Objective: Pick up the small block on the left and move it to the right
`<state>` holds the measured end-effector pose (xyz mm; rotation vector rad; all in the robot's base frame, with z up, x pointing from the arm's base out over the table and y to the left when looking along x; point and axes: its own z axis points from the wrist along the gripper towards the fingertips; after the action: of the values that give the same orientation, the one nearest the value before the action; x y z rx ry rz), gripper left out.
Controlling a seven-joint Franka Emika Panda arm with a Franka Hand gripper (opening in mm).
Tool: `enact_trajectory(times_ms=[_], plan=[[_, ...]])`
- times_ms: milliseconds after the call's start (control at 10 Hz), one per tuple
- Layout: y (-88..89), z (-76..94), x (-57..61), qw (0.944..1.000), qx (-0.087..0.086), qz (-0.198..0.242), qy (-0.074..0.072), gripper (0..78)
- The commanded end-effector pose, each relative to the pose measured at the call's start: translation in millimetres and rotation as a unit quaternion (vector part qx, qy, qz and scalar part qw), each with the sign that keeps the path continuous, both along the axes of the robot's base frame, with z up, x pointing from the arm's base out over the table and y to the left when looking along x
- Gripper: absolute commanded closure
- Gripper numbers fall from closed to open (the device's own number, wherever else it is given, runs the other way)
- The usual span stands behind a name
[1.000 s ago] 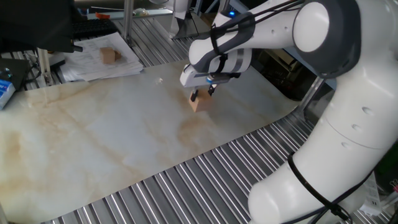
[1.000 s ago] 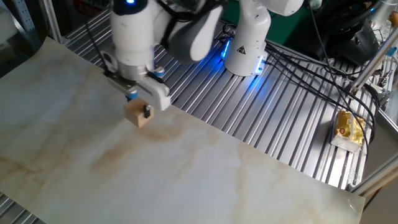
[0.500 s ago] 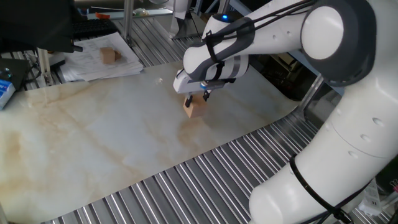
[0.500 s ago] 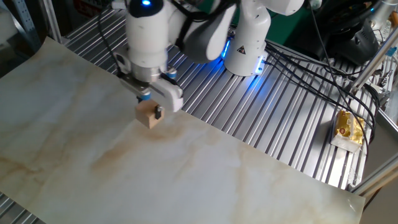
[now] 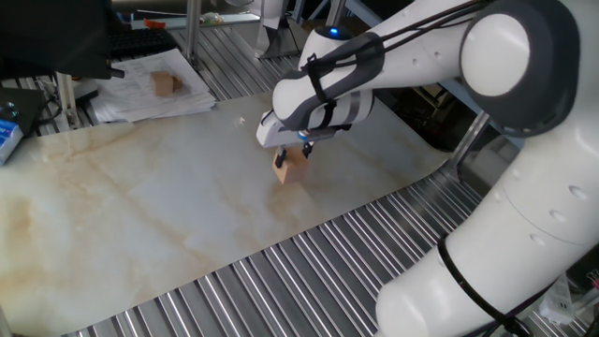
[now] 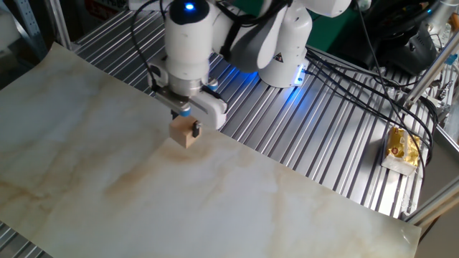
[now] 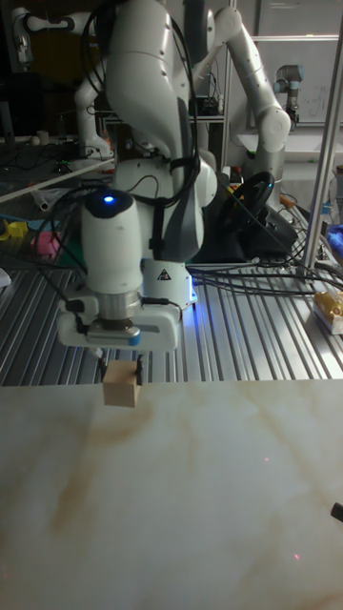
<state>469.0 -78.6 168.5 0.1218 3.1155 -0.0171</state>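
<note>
The small block (image 5: 289, 168) (image 6: 184, 132) (image 7: 121, 387) is a pale tan wooden cube held between the two black fingers of my gripper (image 5: 292, 155) (image 6: 188, 126) (image 7: 120, 373). The gripper is shut on it and points straight down. The block hangs well above the marbled board (image 5: 140, 206) (image 6: 86, 165) (image 7: 191, 496), near that board's edge beside the metal slats. The block does not touch the board.
A darker brown cube (image 5: 166, 83) lies on papers (image 5: 140, 98) at the back. A blue box (image 5: 7, 137) sits at the left edge. Ribbed metal slats (image 5: 281, 271) (image 6: 301, 129) surround the board. A yellow packet (image 6: 401, 147) (image 7: 330, 307) lies off to the side.
The gripper has carried the block steadily sideways: leftward in one fixed view, rightward in the other. The grip on the block is unchanged.
</note>
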Motion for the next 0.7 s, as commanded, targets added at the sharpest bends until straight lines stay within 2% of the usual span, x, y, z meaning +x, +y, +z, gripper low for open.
enact_trajectory(times_ms=[100,700], plan=[[25.0,-0.2,-22.1,0.9999,-0.01,-0.001,-0.002,76.3],[46.6,-5.9,-34.8,1.0,-0.005,-0.006,-0.002,76.3]])
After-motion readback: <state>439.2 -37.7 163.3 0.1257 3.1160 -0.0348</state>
